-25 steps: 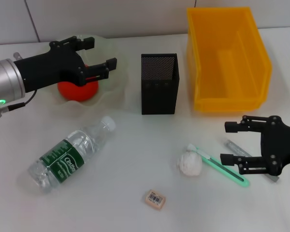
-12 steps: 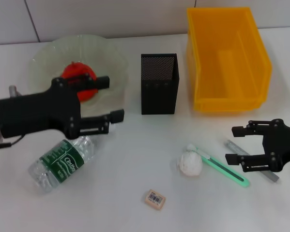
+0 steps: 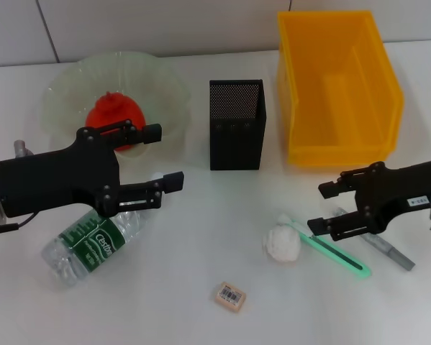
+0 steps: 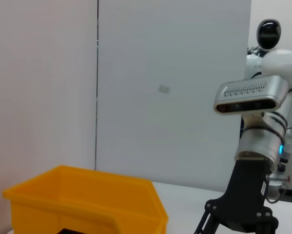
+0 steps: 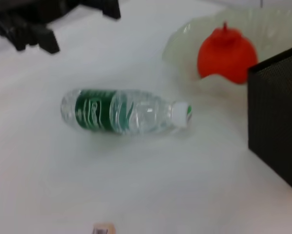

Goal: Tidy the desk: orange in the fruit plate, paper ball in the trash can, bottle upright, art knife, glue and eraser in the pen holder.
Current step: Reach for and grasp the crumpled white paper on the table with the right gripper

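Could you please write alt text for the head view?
The left tool, open, hovers over the lying bottle; the orange sits in the fruit plate. The right tool, open, is beside the paper ball.

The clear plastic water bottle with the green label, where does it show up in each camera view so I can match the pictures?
Head view: the clear plastic water bottle lies on its side at lower left, partly under the left gripper.
Left wrist view: not in it.
Right wrist view: it lies on its side left of centre, white cap toward the square black mesh pen holder.
Shared landmark: the pen holder appears in the head and right wrist views.
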`<action>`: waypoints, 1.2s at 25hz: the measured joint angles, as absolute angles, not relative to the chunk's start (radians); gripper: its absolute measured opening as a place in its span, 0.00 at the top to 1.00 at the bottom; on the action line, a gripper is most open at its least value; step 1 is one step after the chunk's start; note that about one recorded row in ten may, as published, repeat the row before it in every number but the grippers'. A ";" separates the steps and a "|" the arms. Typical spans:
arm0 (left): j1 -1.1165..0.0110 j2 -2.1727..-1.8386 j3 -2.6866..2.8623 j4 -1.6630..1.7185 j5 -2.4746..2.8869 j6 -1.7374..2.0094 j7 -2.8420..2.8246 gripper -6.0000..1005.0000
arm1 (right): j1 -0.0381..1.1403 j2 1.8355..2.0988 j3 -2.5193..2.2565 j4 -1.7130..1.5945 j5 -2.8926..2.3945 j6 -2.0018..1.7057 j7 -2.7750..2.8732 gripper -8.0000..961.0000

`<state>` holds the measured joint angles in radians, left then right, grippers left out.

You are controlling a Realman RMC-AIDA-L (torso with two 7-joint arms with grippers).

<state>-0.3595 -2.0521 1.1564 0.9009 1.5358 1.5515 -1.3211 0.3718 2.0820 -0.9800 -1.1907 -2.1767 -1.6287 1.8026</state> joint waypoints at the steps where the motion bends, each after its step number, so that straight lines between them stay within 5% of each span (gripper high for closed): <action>1: -0.360 -2.052 1.156 0.901 1.536 1.551 -1.321 0.20 | 0.375 2.082 -1.008 -1.220 -2.193 -1.627 1.836 0.27; 11: -0.353 -2.059 1.155 0.899 1.542 1.546 -1.325 0.20 | 0.432 2.081 -1.245 -1.472 -2.408 -1.674 2.144 0.27; 30: -0.347 -2.063 1.161 0.899 1.541 1.560 -1.319 0.20 | 0.487 2.083 -1.461 -1.444 -2.480 -1.609 2.255 0.28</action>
<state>-0.3473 -2.0633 1.1608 0.8988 1.5410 1.5599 -1.3191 0.4867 2.0832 -1.4608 -1.4437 -2.4797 -1.6092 2.2548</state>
